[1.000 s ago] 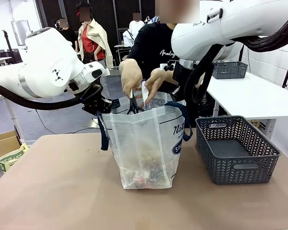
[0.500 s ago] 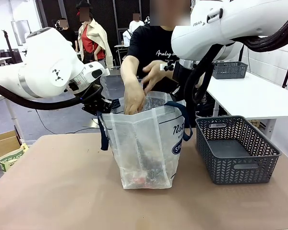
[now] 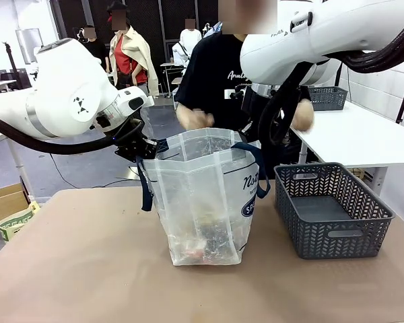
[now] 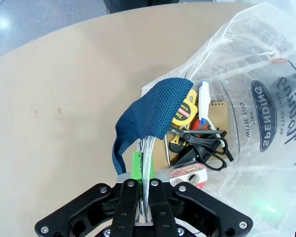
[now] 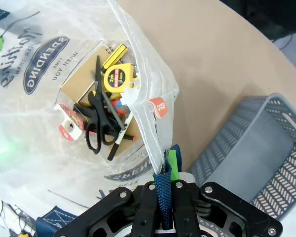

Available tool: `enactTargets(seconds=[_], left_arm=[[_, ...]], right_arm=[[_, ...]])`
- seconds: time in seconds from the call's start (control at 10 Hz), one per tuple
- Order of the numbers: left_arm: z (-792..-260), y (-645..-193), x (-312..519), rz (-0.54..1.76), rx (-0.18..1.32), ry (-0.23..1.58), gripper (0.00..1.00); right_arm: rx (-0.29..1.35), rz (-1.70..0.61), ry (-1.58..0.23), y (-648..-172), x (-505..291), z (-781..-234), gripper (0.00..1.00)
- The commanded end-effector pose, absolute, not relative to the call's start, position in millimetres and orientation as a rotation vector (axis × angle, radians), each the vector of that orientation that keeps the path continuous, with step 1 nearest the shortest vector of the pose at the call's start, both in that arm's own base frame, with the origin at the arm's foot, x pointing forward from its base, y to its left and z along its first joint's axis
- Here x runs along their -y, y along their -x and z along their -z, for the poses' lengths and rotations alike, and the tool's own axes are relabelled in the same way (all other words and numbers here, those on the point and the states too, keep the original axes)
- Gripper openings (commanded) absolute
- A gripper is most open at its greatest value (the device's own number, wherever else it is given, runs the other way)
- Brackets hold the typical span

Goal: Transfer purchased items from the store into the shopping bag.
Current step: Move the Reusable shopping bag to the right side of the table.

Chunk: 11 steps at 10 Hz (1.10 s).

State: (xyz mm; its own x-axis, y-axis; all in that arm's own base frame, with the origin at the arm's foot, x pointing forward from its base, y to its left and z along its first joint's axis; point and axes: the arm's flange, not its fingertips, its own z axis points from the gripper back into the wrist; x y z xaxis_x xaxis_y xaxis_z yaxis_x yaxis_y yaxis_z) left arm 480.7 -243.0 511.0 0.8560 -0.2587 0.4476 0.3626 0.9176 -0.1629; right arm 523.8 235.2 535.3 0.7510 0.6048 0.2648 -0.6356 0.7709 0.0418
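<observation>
Pinching the shopping bag (image 3: 202, 195) by its rim, my left gripper (image 4: 144, 172) and right gripper (image 5: 166, 172) clamp shut; purchased items (image 5: 104, 123) lie inside.

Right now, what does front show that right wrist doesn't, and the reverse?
Front: person's hands behind the bag; left gripper at the bag's rim. Right wrist: right gripper shut on the navy handle; yellow tape measure, black scissors and tape roll at the bag's bottom. Both: shopping bag and grey basket, nothing visible inside it.
</observation>
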Motion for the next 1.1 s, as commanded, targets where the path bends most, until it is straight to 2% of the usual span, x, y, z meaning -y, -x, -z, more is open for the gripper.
enactTargets(seconds=[0.0,1.0], left_arm=[[-513.3,-480.5,241.0,0.327,0.439,0.246,0.0],[-513.3,-480.5,241.0,0.327,0.439,0.246,0.0]], right_arm=[[0.244,-0.679,-0.132,-523.9,-234.6,-535.7,0.0],[0.244,-0.679,-0.132,-523.9,-234.6,-535.7,0.0]])
